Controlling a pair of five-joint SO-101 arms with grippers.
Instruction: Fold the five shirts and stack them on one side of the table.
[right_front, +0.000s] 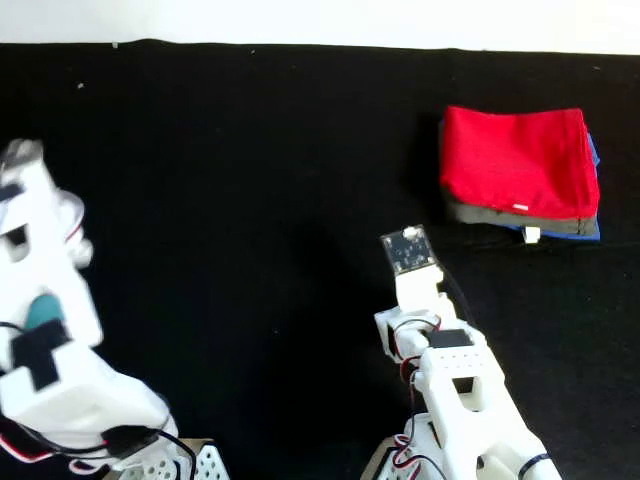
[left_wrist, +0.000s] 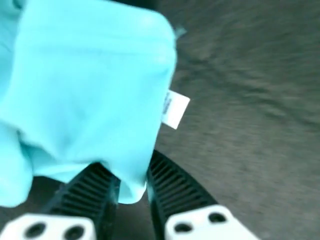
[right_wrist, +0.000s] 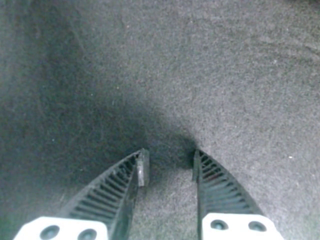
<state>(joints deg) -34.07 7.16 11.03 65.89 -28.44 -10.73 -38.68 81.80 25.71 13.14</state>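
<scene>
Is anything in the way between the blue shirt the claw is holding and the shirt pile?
Mostly bare black table. The left claw holds the light blue shirt at the left; the shirt pile sits far right. The right arm stands near that path, so steering around it may help.

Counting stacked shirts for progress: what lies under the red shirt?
Under the red shirt, a grey edge and a blue edge below it peek out. Red covers the rest, so further layers cannot be seen.

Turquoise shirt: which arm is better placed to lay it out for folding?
Left. Its jaws grip the turquoise shirt. The right arm's jaws stand open over the black table, holding nothing, nearer the folded stack.
</scene>
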